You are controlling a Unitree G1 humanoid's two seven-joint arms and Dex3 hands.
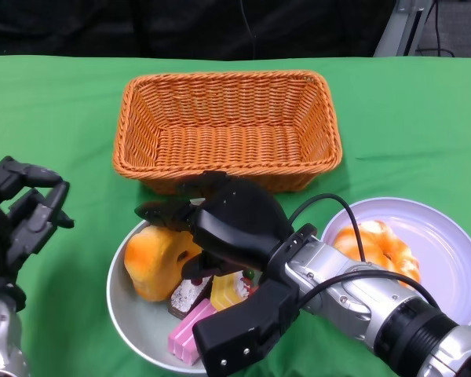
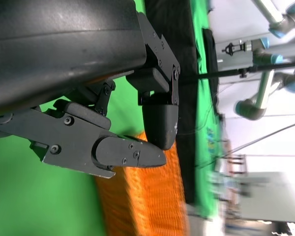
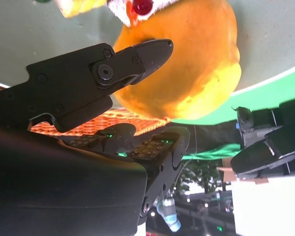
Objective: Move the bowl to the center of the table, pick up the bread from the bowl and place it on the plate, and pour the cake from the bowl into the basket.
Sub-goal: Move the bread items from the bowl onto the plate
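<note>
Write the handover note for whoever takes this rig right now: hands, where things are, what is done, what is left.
Right hand: over the bowl, fingers around the orange bread but not visibly closed on it.
Left hand: closed beside the bowl, holding nothing.
Bowl: in front of the basket, holding that bread and the cake pieces.
Plate: already carries one bread.
Basket: nothing in it.
Left: grasp the bread and move it to the plate, then pour the cake into the basket.
</note>
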